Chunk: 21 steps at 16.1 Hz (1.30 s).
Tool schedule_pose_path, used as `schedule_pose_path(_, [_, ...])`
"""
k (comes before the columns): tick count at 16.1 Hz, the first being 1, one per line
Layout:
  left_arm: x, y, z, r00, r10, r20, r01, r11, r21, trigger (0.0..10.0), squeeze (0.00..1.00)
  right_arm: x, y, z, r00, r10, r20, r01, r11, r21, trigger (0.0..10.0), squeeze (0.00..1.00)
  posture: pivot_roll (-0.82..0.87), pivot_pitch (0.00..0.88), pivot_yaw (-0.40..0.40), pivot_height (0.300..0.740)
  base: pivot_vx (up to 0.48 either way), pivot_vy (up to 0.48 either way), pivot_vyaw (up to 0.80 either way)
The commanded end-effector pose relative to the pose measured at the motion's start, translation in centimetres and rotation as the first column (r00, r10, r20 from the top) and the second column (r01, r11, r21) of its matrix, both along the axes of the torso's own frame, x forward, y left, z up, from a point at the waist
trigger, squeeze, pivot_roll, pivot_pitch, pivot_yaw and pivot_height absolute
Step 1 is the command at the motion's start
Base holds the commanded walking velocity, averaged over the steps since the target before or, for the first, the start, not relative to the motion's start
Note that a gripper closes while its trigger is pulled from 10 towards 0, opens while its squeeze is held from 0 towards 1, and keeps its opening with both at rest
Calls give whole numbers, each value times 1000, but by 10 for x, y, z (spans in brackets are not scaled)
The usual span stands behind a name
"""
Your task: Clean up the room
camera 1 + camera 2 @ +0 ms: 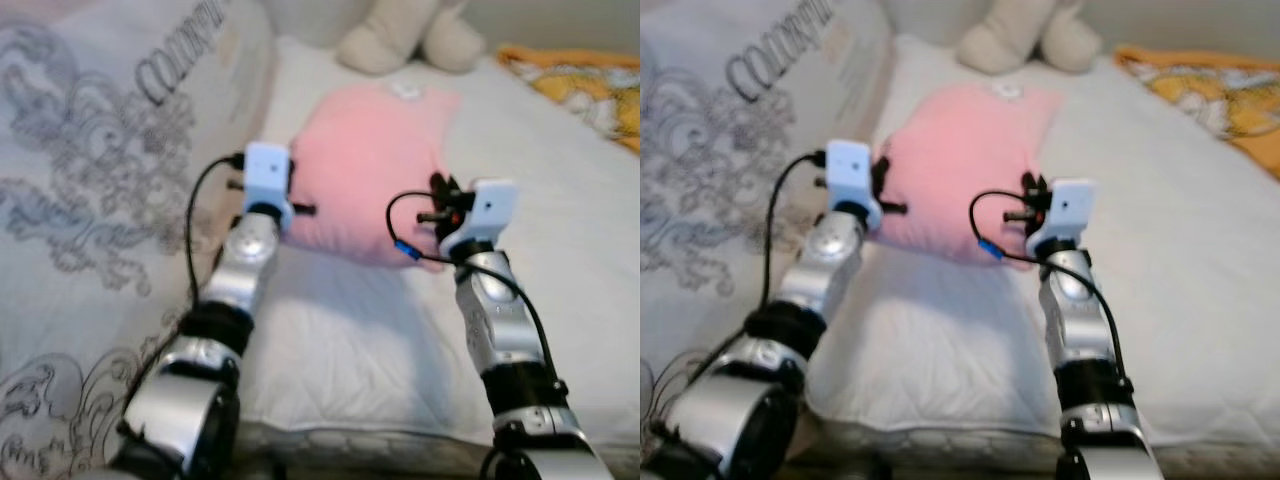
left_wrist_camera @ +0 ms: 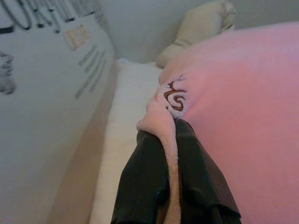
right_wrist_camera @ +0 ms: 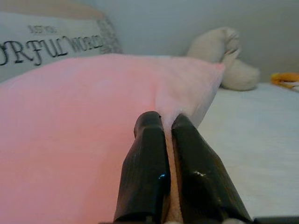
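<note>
Grey printed bedding (image 3: 42, 39) on robot's left: large dark serif capitals, "...ORFUL WORLD" readable in right wrist view, smaller line above starts "JUST YOU", rest blurred. Head views show same print as "COLORFU..." (image 1: 185, 45), cut off. Small text block beside it in left wrist view, too blurred. Pink pillow (image 2: 233, 102) corner: brown embroidered squiggle, unreadable.

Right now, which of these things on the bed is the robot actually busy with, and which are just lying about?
In use:
- pink pillow, pinched at its left and right edges
- left gripper, shut on it
- right gripper, shut on it

Lying about:
- cream plush toy
- orange blanket
- grey patterned duvet
- white mattress
</note>
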<state>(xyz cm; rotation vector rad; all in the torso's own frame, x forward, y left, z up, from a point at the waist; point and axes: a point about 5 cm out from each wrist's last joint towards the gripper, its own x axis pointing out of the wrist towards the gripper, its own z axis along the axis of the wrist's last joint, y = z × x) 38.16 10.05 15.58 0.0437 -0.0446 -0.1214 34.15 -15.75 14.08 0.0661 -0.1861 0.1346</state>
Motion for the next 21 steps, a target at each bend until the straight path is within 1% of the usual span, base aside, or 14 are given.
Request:
schedule_pose_path(1, [4, -1, 6, 1000, 10, 7, -10, 1000, -3, 10000, 0, -1, -16, 0, 999, -49, -5, 49, 999, 1, 10000, 0, 35, 0, -18, 740, 0, 0, 0])
schedule_pose_path(4, [4, 5, 1, 999, 37, -16, -37, 999, 8, 10000, 0, -1, -15, -4, 999, -38, -18, 38, 999, -6, 10000, 0, 29, 0, -13, 740, 0, 0, 0])
schedule_pose_path(5, [4, 9, -6, 998, 60, -35, -59, 998, 26, 10000, 0, 0, -14, -11, 998, -17, -53, 16, 1000, -17, 10000, 0, 30, 16, -12, 740, 0, 0, 0])
schedule_pose_path(7, [3, 12, -11, 996, 73, -45, -72, 997, 33, 10000, 0, 1, -14, -15, 997, -3, -79, 0, 1000, -31, 10000, 0, 35, 55, -19, 740, 0, 0, 0])
schedule_pose_path(8, [4, 12, -11, 996, 78, -41, -76, 996, 43, 10000, 0, 5, -15, -15, 996, 5, -88, -9, 999, -50, 10000, 0, 34, 66, -17, 740, 0, 0, 0])
schedule_pose_path(10, [6, 15, -6, 996, 89, -16, -89, 996, 27, 10000, 0, 11, -19, -8, 998, 14, -65, -21, 994, -107, 10000, 0, 30, 82, -12, 740, 0, 0, 0])
schedule_pose_path(13, [8, 15, -5, 993, 121, 2, -121, 993, 15, 10000, 0, 22, -25, -8, 996, -6, -89, -4, 993, -120, 10000, 0, 23, 105, -5, 740, 0, 0, 0])
schedule_pose_path(15, [6, 18, -11, 986, 165, -12, -165, 986, 28, 10000, 0, 25, -20, -13, 993, -4, -120, -10, 994, -113, 10000, 0, 15, 110, -4, 740, 0, 0, 0])
schedule_pose_path(16, [0, 24, -22, 967, 256, -11, -255, 965, 59, 10000, 0, 26, -8, -23, 985, 31, -168, -44, 996, -75, 10000, 0, 12, 114, -7, 740, 0, 0, 0])
schedule_pose_path(17, [-3, 28, -28, 955, 296, -21, -293, 953, 79, 10000, 0, 24, -2, -27, 981, 54, -186, -68, 995, -71, 10000, 0, 14, 116, -12, 740, 0, 0, 0])
schedule_pose_path(18, [-10, 31, -41, 940, 338, -38, -330, 935, 131, 10000, 0, 21, 7, -36, 972, 95, -215, -110, 992, -58, 10000, 0, 16, 120, -16, 740, 0, 0, 0])
schedule_pose_path(19, [-13, 31, -46, 937, 345, -44, -336, 930, 151, 10000, 0, 19, 11, -41, 966, 116, -231, -131, 990, -53, 10000, 0, 20, 122, -19, 740, 0, 0, 0])
schedule_pose_path(20, [-22, 26, -60, 941, 333, -57, -318, 930, 185, 10000, 0, 13, 16, -54, 949, 154, -275, -168, 986, -25, 10000, 0, 25, 126, -22, 740, 0, 0, 0])
schedule_pose_path(21, [-25, 23, -64, 944, 324, -66, -307, 932, 191, 10000, 0, 11, 16, -58, 941, 167, -293, -179, 984, -14, 10000, 0, 28, 128, -27, 740, 0, 0, 0])
